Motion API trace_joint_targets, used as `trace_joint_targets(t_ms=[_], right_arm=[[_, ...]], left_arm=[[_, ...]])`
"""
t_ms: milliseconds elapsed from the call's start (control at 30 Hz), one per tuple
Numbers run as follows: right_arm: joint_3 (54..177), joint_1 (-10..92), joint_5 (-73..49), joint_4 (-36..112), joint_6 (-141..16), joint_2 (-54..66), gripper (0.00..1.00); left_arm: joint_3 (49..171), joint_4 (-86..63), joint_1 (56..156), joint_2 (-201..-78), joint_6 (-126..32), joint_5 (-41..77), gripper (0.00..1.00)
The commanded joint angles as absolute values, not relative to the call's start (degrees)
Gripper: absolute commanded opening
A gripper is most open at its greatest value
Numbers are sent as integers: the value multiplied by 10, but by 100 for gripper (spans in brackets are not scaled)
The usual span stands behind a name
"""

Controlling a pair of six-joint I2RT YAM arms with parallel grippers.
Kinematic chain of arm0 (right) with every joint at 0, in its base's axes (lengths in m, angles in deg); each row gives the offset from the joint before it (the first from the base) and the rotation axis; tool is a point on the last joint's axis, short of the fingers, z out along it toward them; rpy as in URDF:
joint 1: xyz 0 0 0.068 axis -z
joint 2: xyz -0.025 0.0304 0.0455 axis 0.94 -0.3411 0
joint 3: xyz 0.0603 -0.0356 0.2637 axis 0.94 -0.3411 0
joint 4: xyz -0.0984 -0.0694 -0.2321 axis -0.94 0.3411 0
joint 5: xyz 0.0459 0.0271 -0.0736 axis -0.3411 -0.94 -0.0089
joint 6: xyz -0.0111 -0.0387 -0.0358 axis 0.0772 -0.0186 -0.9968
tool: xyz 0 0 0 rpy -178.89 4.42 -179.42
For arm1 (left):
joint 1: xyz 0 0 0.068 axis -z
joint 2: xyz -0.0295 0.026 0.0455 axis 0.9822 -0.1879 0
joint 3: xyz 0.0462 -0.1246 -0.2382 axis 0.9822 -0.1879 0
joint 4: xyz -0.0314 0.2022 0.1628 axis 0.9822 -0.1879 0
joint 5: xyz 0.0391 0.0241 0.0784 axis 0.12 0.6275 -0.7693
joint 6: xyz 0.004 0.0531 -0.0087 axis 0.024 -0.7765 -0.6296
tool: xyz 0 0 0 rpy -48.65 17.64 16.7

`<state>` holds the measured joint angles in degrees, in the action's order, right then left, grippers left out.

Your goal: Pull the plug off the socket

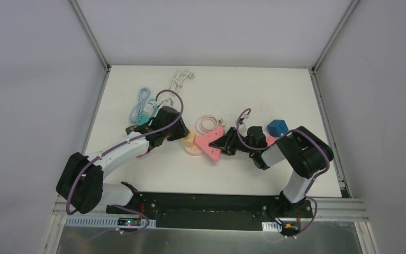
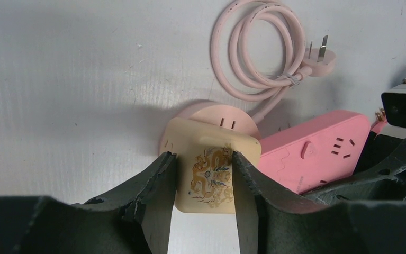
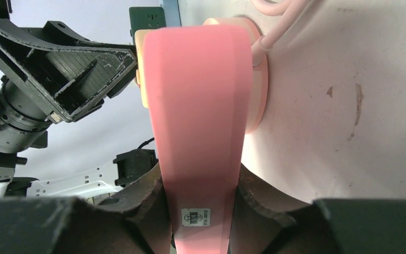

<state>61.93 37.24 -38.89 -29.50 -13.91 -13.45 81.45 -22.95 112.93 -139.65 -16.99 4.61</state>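
A cream square plug (image 2: 211, 177) with a dragon picture sits on a round pink socket (image 2: 211, 112); it also shows in the top view (image 1: 189, 140). My left gripper (image 2: 203, 159) is part open around the cream plug, one finger on each side; in the top view it (image 1: 181, 134) is just left of the plug. A pink power strip (image 3: 198, 116) lies against the round socket (image 3: 260, 79). My right gripper (image 3: 200, 177) is shut on the strip's near end, and shows at the strip's right end in the top view (image 1: 227, 144).
A coiled pink cord (image 2: 259, 53) with its own plug lies behind the socket. A blue cube (image 1: 277, 127) is at the right, a white cable (image 1: 181, 76) at the back, and blue cables with a teal socket (image 1: 143, 106) are left of my left gripper.
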Motion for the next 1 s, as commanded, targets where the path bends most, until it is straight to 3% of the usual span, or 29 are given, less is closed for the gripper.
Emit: trace_joint_targets(t_ms=[0, 200, 367, 500, 667, 933, 967], right_arm=[[653, 369, -387, -309, -78, -145, 0], [668, 372, -402, -393, 43, -205, 0], [665, 370, -404, -392, -5, -192, 0], [664, 347, -400, -334, -129, -144, 0], [685, 313, -334, -145, -292, -44, 0], [693, 327, -303, -97, -302, 4, 0], [691, 331, -316, -111, -215, 0, 0]], left_arm=[[758, -425, 1150, -1464, -202, 58, 41], [755, -427, 1154, -1465, -202, 51, 40], [753, -426, 1157, -1464, -200, 48, 40], [760, -428, 1160, -1466, -198, 46, 39], [761, -429, 1164, -1468, -200, 41, 38], [746, -422, 1171, -1469, -196, 41, 38], [743, -421, 1172, -1470, -195, 41, 37]])
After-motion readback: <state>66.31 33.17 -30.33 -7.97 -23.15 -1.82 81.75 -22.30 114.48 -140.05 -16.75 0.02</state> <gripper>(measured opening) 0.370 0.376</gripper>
